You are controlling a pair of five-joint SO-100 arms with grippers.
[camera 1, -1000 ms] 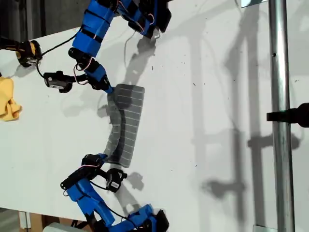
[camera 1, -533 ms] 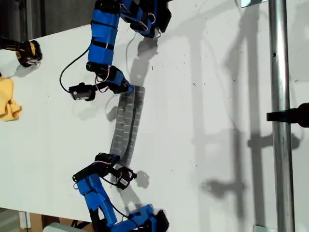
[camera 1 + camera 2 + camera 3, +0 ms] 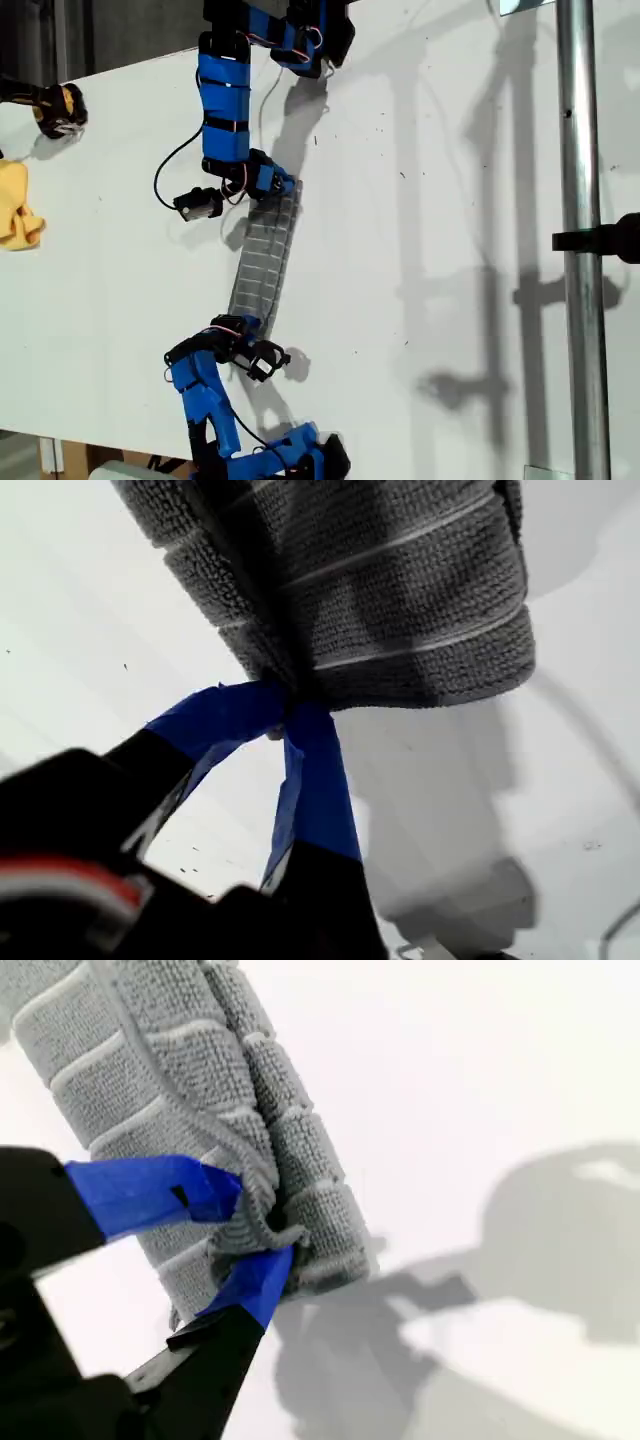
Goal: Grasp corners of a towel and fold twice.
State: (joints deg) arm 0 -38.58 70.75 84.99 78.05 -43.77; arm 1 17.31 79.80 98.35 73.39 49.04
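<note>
Both hands are closed on cloth: my first hand (image 3: 290,720) has its blue fingertips pinched together on a bunched edge of the towel (image 3: 400,600), and my second hand (image 3: 250,1225) is clamped on a gathered fold of the same towel (image 3: 150,1070), with the pile puckered between its tips. Just beyond my first hand the striped cloth hangs clear of the worktop (image 3: 80,610) and throws a shadow on it; just beyond my second hand the cloth lies on the worktop. Over the last second both arms have travelled toward the exterior view's right, carrying their held edge across. The towel (image 3: 262,255), which lay as a broader panel between the hands, is now drawn into a narrow strip strung from one hand to the other. In my judgement a fold is in progress and not yet laid flat, since the carried layer has still to be set down and released. The corners themselves are buried in the pinches, so it cannot be confirmed that either hand holds a true corner rather than an edge. How many layers the strip holds cannot be made out either. The wrist views do not settle which hand belongs to the arm at the exterior view's top (image 3: 225,110) and which to the arm at its bottom (image 3: 205,390). Well away from both hands, a yellow cloth (image 3: 18,205) is cut off by the exterior view's left edge.
</note>
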